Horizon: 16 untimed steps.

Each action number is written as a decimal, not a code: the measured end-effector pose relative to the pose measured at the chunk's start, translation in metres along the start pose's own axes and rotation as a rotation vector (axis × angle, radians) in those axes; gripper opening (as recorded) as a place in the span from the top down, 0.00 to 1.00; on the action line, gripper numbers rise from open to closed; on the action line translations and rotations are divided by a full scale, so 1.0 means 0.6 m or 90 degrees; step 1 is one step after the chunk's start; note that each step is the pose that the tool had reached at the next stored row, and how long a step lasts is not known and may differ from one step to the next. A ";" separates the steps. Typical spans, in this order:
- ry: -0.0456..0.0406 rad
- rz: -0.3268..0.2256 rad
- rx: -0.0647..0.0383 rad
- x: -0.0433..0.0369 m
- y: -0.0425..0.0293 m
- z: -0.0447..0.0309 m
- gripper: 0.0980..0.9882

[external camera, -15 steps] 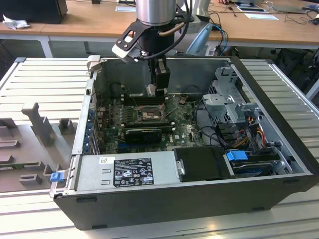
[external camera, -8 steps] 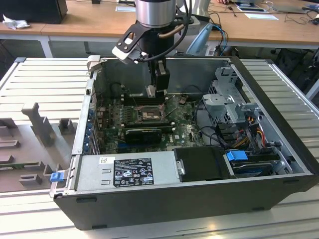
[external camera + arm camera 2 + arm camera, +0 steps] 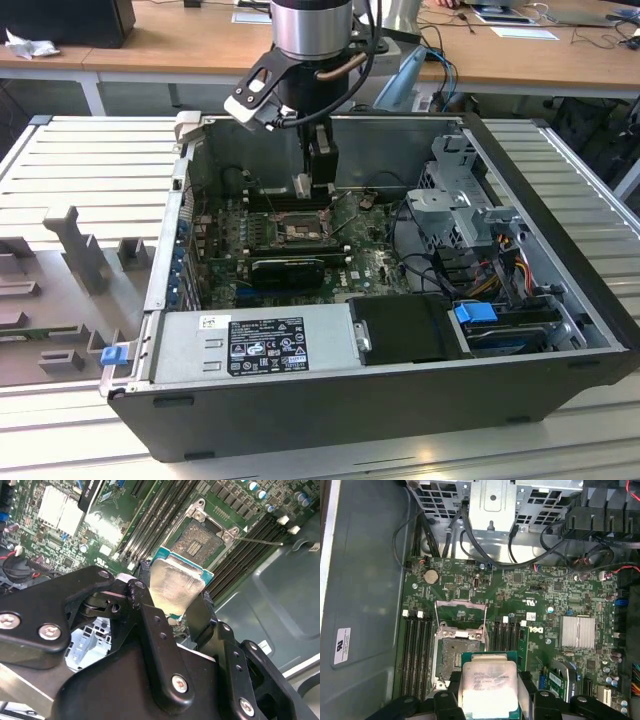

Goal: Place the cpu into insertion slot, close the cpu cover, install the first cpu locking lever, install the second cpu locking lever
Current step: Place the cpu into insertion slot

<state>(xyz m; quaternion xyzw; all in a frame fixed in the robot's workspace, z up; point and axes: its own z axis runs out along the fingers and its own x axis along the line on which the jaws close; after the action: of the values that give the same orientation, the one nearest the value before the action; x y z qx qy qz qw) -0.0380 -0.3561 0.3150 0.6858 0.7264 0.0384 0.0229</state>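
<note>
The gripper (image 3: 175, 587) is closed on the cpu (image 3: 487, 680), gripping 2 opposite edges with the metal top facing away from the board. The square cpu hangs unseated above the insertion slot (image 3: 456, 652), edges roughly parallel to it. The cpu cover (image 3: 461, 611) stands open.

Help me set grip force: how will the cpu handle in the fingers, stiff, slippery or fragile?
Probably stiff: the cpu is a flat metal-topped plate, showing no sag in the gripper. Possibly slippery: its top is smooth and shiny, and the fingers pinch only its thin edges. Likely light: it looks thin and roughly as wide as the slot.
</note>
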 end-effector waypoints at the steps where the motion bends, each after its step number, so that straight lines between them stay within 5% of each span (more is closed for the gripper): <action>1: -0.0006 0.007 0.000 0.000 0.000 0.000 0.52; 7: -0.0050 0.058 -0.001 0.000 0.000 0.002 0.52; 16: -0.0051 0.059 -0.001 0.000 -0.001 0.014 0.52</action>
<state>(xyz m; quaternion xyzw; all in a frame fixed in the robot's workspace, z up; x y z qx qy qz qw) -0.0380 -0.3561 0.3067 0.7188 0.6938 0.0373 0.0247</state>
